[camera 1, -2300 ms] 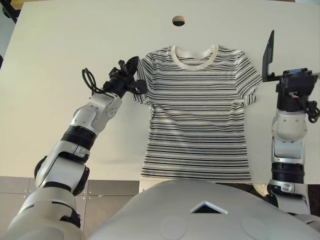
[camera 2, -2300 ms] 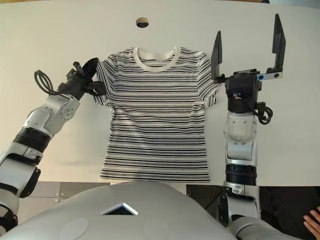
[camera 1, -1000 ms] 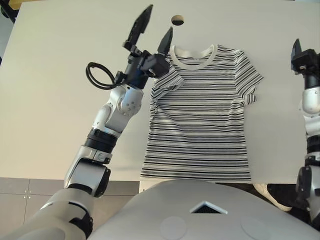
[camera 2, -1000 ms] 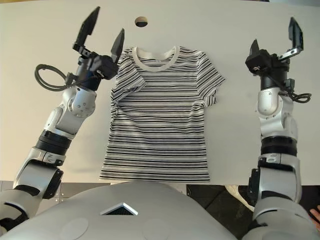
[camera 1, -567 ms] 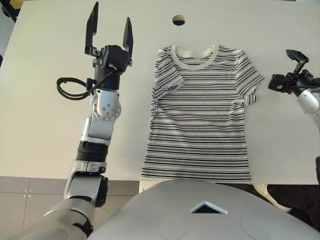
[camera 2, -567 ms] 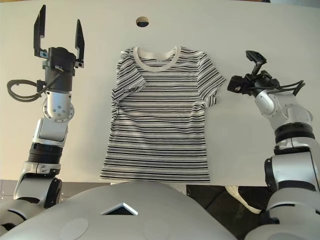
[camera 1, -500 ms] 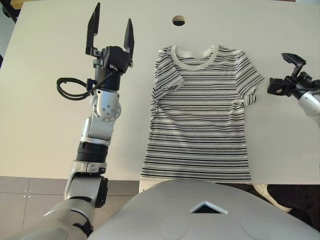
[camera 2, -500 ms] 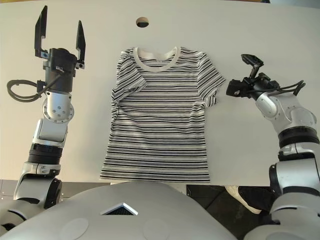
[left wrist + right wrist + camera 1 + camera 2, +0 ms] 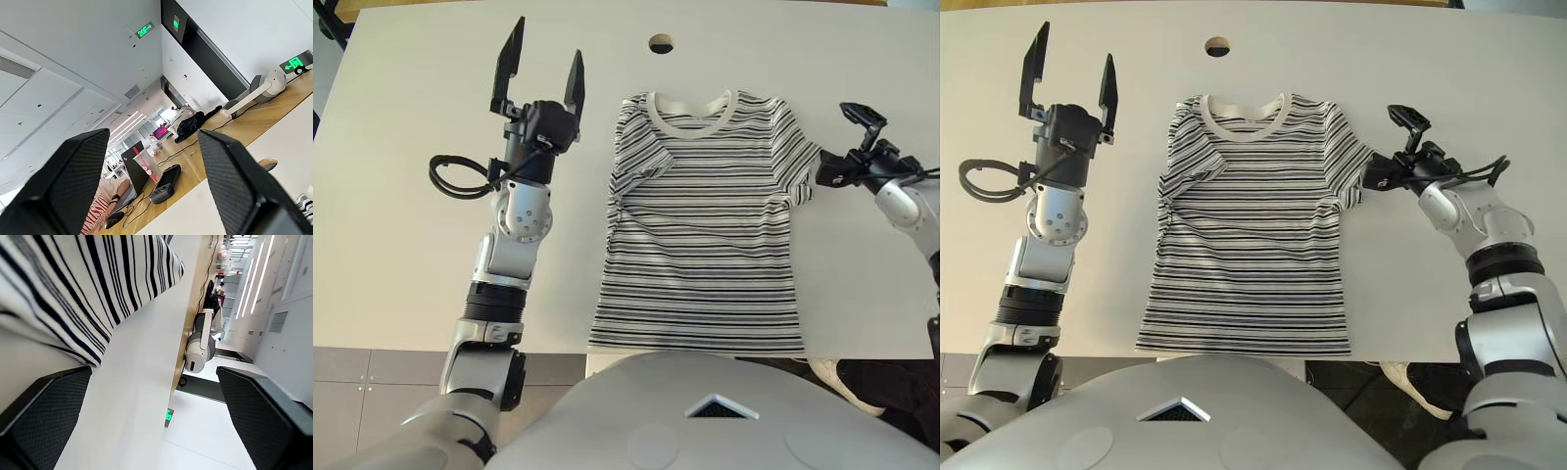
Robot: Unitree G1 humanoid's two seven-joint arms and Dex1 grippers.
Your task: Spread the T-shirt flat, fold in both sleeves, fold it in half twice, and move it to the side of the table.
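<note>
As it lies, the T-shirt (image 9: 705, 225) runs near-to-far, collar (image 9: 691, 110) at far end.

The left arm (image 9: 502, 269) and right arm (image 9: 1494, 250) are made of rounded silver-grey shells joined by black ribbed rings, each with a round silver joint cap below a black wrist block. The left pincer (image 9: 548, 41) and right pincer (image 9: 1393, 149) each carry 2 long, flat black fingers (image 9: 73, 181) that taper toward the tip, with a fine woven grid on their inner faces. A black looped cable (image 9: 453, 182) hangs beside the left wrist, and a thin cable (image 9: 1491, 170) arcs from the right one.
</note>
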